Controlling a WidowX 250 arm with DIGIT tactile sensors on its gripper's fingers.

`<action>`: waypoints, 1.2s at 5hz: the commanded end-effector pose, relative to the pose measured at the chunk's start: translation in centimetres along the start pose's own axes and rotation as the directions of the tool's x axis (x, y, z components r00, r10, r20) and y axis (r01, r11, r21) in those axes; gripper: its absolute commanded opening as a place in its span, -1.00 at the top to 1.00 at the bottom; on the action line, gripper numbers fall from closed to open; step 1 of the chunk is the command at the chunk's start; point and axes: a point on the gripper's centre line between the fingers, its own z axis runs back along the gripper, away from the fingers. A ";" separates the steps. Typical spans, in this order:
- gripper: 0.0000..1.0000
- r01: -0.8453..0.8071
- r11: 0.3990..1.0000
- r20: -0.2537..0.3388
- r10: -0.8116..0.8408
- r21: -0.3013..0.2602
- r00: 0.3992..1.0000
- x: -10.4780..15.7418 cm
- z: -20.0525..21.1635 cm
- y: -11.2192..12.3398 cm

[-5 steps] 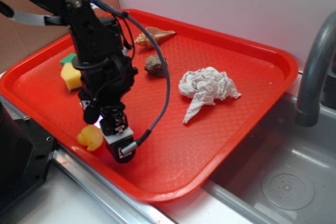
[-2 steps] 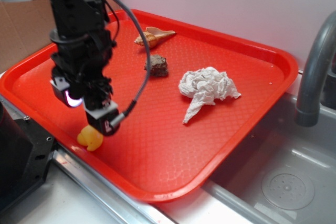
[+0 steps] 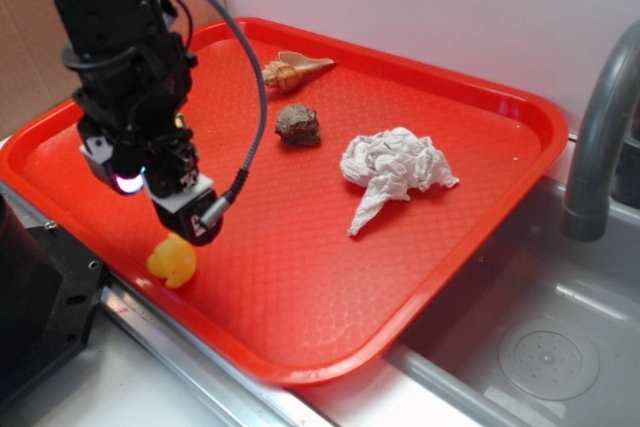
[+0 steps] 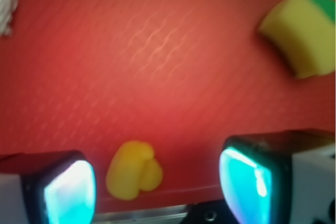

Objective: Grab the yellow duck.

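Exterior view
- tray: big red tray next to a steel sink, grey faucet at about 3 o'clock
- yellow duck: small glossy yellow duck sitting on the tray near its 8 o'clock rim, nothing touching it
- gripper: the gripper hangs off the black arm just above the duck, a bit toward 11 o'clock from it; can't really make out the fingers from this angle
- other stuff: crumpled white paper towel mid-tray, a dark lumpy rock at its 10 o'clock, and a tan seashell up by the far rim at 12 o'clock

Wrist view
- gripper: two glowing cyan finger pads at the bottom corners, clearly spread wide with nothing held
- yellow duck: the duck lies between the fingers, closer to the pad at 8 o'clock, not touching either one, right by the tray's edge at 6 o'clock
- sponge: blocky yellow sponge with a green layer off at 2 o'clock, well apart from the duck
- towel: a sliver of white shows at the 10 o'clock corner
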 end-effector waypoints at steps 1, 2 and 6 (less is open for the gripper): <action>-1.00 0.003 1.000 -0.022 -0.003 -0.009 1.000 -2.9 -2.5 -1.2; -1.00 0.011 1.000 -0.057 -0.012 -0.007 0.998 -2.7 -4.1 -1.6; 1.00 0.069 0.998 0.002 -0.069 0.004 0.998 0.2 2.9 -0.5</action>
